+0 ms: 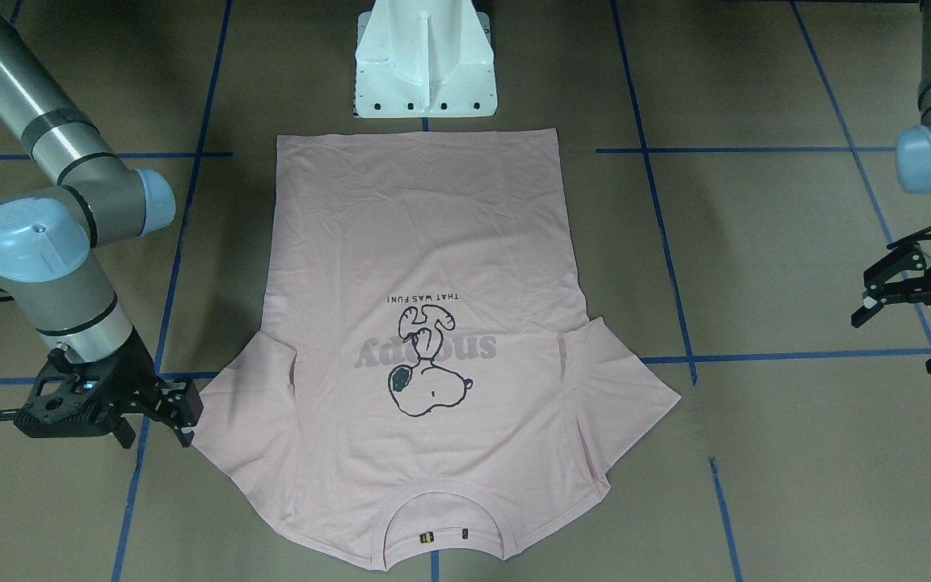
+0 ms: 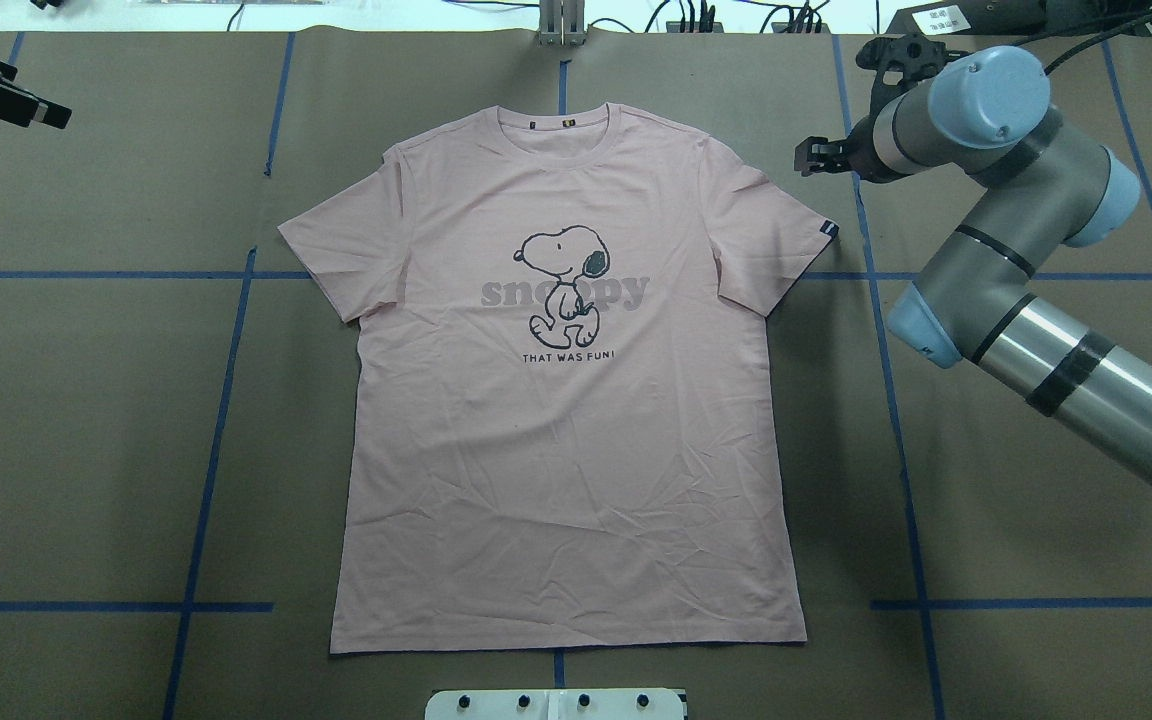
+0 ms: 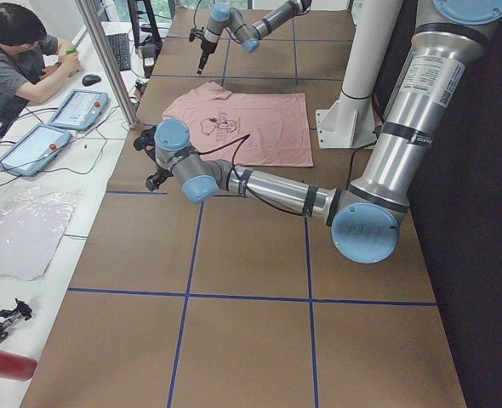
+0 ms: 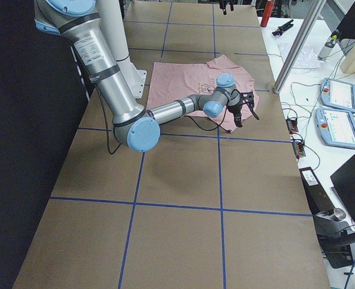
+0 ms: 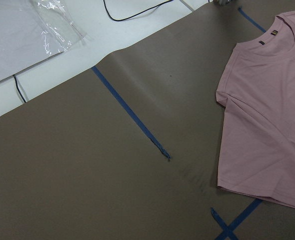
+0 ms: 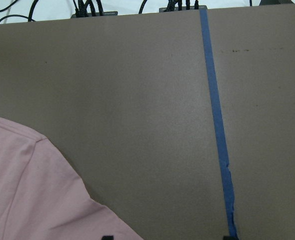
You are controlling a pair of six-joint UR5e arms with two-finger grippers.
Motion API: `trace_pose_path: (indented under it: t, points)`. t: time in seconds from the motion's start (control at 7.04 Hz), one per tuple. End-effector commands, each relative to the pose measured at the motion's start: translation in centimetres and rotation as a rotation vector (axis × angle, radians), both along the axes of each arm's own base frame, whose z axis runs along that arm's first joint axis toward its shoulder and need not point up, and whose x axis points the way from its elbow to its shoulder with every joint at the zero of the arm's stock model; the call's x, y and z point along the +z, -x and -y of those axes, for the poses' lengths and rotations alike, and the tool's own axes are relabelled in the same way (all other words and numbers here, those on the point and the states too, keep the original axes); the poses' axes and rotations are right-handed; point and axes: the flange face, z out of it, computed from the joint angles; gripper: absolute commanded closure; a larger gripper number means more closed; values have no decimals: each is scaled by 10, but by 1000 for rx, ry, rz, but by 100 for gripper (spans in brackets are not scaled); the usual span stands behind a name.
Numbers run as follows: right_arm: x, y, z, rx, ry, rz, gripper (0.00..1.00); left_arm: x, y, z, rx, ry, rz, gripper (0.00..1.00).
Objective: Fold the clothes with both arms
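The pale pink T-shirt (image 2: 566,420) lies flat and spread out on the brown table, Snoopy print up, collar (image 1: 441,521) away from the robot's base. My right gripper (image 1: 157,440) hovers open just off the outer edge of one sleeve (image 2: 776,230), beside its small black tag; it also shows in the overhead view (image 2: 814,158). That sleeve's corner (image 6: 32,190) fills the lower left of the right wrist view. My left gripper (image 1: 895,343) is open and stands well clear of the other sleeve (image 1: 627,396), out past a blue tape line. The left wrist view shows that sleeve and collar (image 5: 267,110).
The white pedestal base (image 1: 425,65) stands at the shirt's hem side. Blue tape lines (image 2: 226,400) grid the brown table cover. A side bench past the far edge holds tablets (image 3: 77,109), cables and a plastic bag (image 3: 25,234); a person (image 3: 21,59) sits there.
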Motion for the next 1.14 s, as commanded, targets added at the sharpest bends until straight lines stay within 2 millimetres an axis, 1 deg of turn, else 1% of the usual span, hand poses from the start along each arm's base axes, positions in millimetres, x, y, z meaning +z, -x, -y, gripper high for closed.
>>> trace_pose_path:
  t: [0.0, 0.14, 0.28, 0.43, 0.71, 0.85, 0.99]
  points:
    - [11, 12, -10, -8, 14, -15, 34, 1, -1, 0, 1, 2, 1, 0]
    - [20, 24, -20, -28, 24, -24, 35, 1, -1, 0, 1, 2, 1, 0]
    - [26, 29, -24, -37, 32, -32, 35, 1, -1, 0, 1, 2, 1, 0]
    - [34, 33, -26, -43, 40, -42, 37, 2, -1, 0, 0, 3, 2, 0]
    - [37, 36, -28, -51, 39, -49, 40, 2, -1, 0, 1, 2, 2, 0]
    - [38, 35, -28, -49, 42, -48, 48, 2, -1, 0, 1, 2, 2, 0]
    - [42, 34, -29, -47, 49, -51, 68, 3, -1, 1, 1, 3, 3, 0]
